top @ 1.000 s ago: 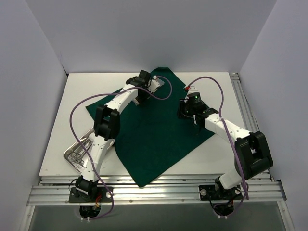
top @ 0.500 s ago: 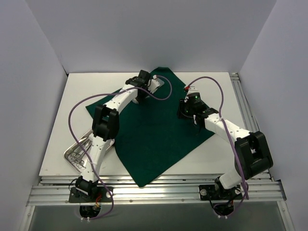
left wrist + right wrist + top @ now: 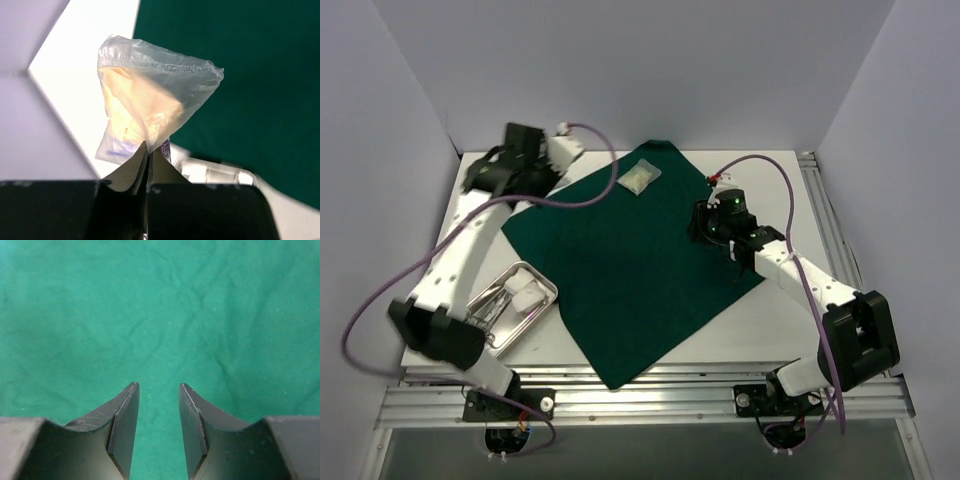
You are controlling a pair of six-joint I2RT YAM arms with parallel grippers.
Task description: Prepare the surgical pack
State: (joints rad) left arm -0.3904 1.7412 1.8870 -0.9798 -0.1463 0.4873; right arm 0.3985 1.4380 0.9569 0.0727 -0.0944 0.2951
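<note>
The dark green drape [image 3: 640, 280] lies spread over the middle of the table. My left gripper [image 3: 148, 147] is shut on the corner of a clear packet [image 3: 150, 105] with pale contents, lifted above the table's far left corner. In the top view that gripper [image 3: 480, 183] hides the packet. A second clear packet [image 3: 640, 178] rests on the drape's far corner. The steel tray [image 3: 545, 297] sits at the near left with white gauze pads [image 3: 525, 290] and steel instruments [image 3: 488, 308] in it. My right gripper [image 3: 157, 385] hangs open just over the drape [image 3: 150, 305], nothing between its fingers.
White walls close in the table on the left, back and right. The left arm's purple cable [image 3: 380, 300] loops wide over the left side. Metal rails [image 3: 650, 395] run along the near edge. The right arm [image 3: 790, 270] reaches over the drape's right corner.
The left gripper closed on a packet at the drape's far corner, and the arm swung it up and to the far left. The tray is now uncovered. The right arm barely moved.
</note>
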